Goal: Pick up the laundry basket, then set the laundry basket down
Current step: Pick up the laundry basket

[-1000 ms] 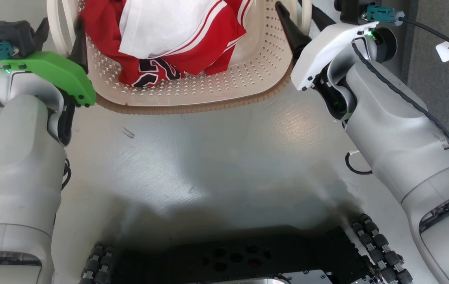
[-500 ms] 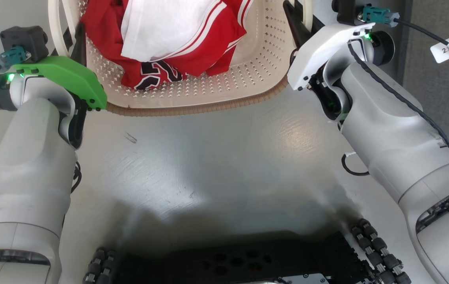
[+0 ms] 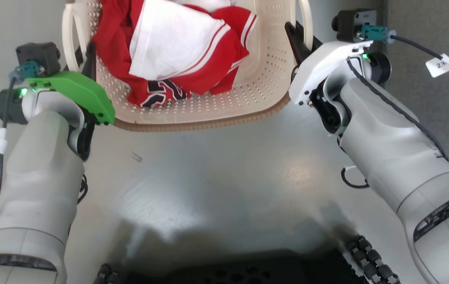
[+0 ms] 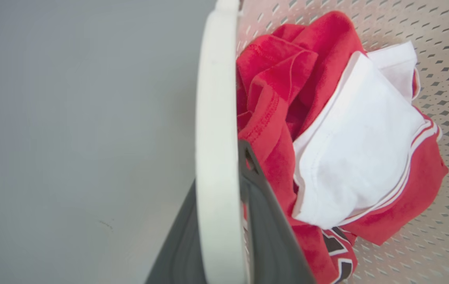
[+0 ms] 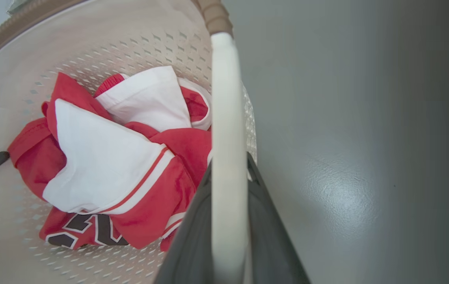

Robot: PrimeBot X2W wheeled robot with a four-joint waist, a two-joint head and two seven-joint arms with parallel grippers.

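Observation:
The laundry basket (image 3: 192,125), cream perforated plastic with a brown woven-look rim, is at the top middle of the head view. It holds a crumpled red and white jersey (image 3: 181,51). My left gripper (image 3: 87,59) is shut on the basket's left loop handle (image 3: 68,35). In the left wrist view that white handle (image 4: 216,118) runs between the dark fingers (image 4: 267,225). My right gripper (image 3: 297,37) is shut on the right loop handle (image 3: 307,19). In the right wrist view the handle (image 5: 226,98) sits clamped between the fingers (image 5: 263,221), with the jersey (image 5: 106,165) to its left.
Glossy grey floor (image 3: 216,185) lies under and in front of the basket. A darker fabric sofa stands along the right. My black wheeled base (image 3: 370,262) is at the bottom edge. A tagged cable (image 3: 439,65) hangs from the right wrist.
The whole head picture has slid downward, so the camera has moved; less of my base shows. Both grippers have closed on the handles, and the basket looks slightly smaller.

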